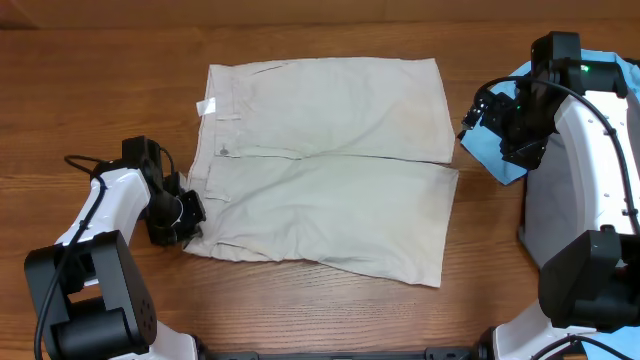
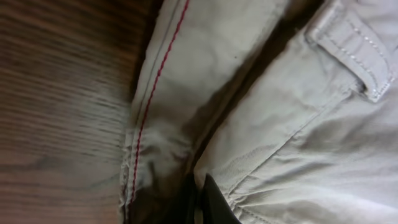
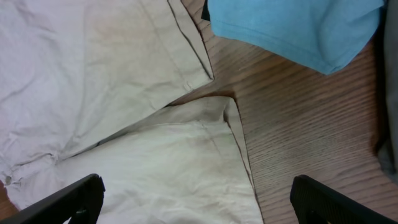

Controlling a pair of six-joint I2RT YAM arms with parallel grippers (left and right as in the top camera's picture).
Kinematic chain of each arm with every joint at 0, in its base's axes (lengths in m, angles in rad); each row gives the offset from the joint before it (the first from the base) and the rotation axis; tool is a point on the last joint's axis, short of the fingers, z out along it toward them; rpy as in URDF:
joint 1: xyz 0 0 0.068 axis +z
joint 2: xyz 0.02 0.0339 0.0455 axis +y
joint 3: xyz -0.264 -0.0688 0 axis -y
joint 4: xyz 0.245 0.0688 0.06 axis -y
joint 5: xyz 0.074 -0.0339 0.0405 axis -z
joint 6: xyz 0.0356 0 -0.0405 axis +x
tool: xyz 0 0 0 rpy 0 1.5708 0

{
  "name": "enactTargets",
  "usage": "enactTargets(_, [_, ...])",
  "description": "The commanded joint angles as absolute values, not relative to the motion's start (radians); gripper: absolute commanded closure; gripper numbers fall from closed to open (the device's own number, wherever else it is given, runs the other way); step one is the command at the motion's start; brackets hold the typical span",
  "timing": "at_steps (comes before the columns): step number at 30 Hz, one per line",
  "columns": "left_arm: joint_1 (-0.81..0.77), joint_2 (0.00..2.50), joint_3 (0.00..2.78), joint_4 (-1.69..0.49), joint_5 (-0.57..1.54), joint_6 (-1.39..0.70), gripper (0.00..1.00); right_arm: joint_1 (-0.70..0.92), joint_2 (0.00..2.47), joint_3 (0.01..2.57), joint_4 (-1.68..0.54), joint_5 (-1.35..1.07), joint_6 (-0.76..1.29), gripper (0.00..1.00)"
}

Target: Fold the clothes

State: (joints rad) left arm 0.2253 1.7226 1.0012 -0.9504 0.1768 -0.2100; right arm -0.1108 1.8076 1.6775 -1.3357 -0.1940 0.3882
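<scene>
Left pincer (image 1: 190, 215) pinches the shorts (image 1: 330, 160) at their waistband on wood-grain table (image 1: 100, 90); right pincer (image 3: 196, 196) gapes.

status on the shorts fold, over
Left gripper shut on shorts at waistband corner. Right gripper open, above the leg hems. Shorts flat, not yet folded. Blue shirt beside the hems, nothing on the fabric.

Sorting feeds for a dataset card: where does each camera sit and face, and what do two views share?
Overhead: above the table, facing straight down on the shorts; left gripper and right gripper show.
Left wrist: on the left arm, close on the waistband; shut fingertips pinch fabric.
Right wrist: on the right arm, down at the leg hems; open fingertips show.
Shared: overhead and right wrist both show the blue garment.
</scene>
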Motion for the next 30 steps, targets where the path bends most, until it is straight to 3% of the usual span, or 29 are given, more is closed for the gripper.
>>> enactTargets(1, [0.234,1.707,0.995,-0.952,0.123,-0.263,0.96,-0.113,1.796,1.701,-1.333,-0.184,0.386,0.00])
enactTargets(15, [0.235,1.707,0.914,-0.868,0.132,-0.262,0.92,-0.113,1.796,1.701,-1.333,-0.184,0.386,0.00])
enactTargets(20, [0.235,1.707,1.023,-0.965,0.207,-0.212,0.81,-0.113,1.796,1.701,-1.319,-0.166,0.386,0.00])
enactTargets(25, [0.233,1.699,1.158,-1.071,0.259,-0.204,0.56,-0.113,1.796,1.701,-1.261,-0.145,0.393,0.00])
enactTargets(28, [0.233,1.699,1.208,-1.103,0.260,-0.202,0.19,-0.113,1.796,1.702,-1.320,-0.213,0.361,0.00])
enactTargets(29, [0.233,1.699,1.223,-1.116,0.259,-0.202,0.06,-0.114,1.796,1.702,-1.360,-0.229,0.316,0.10])
enactTargets(30, [0.233,1.699,1.237,-1.127,0.260,-0.202,0.00,-0.114,1.795,1.702,-1.388,-0.224,0.313,0.32])
